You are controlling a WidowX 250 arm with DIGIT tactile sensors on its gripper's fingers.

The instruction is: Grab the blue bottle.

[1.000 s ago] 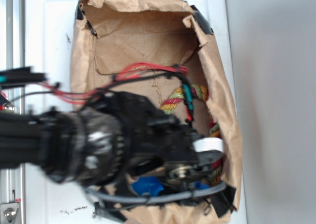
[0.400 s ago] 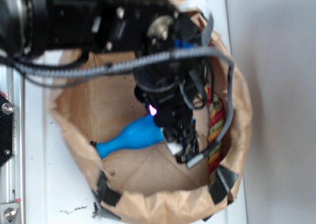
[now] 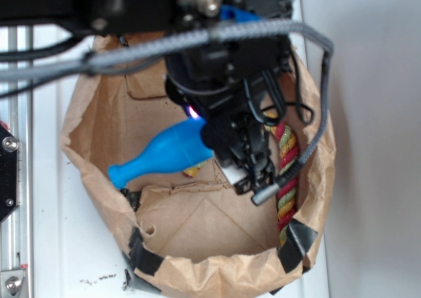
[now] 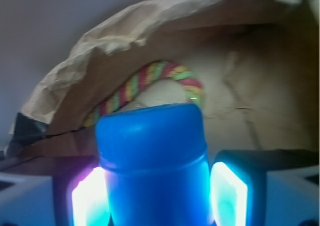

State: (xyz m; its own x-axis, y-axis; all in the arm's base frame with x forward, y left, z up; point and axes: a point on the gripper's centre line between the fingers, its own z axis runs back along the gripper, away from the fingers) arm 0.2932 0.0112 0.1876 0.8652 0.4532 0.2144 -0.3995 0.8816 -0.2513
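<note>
The blue bottle [image 3: 164, 156] lies tilted inside the brown paper bag [image 3: 89, 160], its narrow neck pointing down-left. My black gripper [image 3: 210, 143] reaches into the bag from above and is shut on the bottle's wide end. In the wrist view the bottle [image 4: 152, 156] fills the space between the two glowing pads [image 4: 90, 198], and both pads touch its sides. My gripper [image 4: 156, 193] holds it, with the bag wall [image 4: 125, 21] behind.
A red, yellow and green twisted rope [image 3: 287, 160] lies along the bag's right wall; it also shows in the wrist view [image 4: 150, 76] behind the bottle. Black tape [image 3: 296, 242] patches the bag's front corners. A grey cable [image 3: 316, 114] loops beside the gripper. A metal rail [image 3: 13, 179] runs along the left.
The arm swung from low over the bag's front to above its far side. The gripper and the blue bottle have since moved up and left together.
</note>
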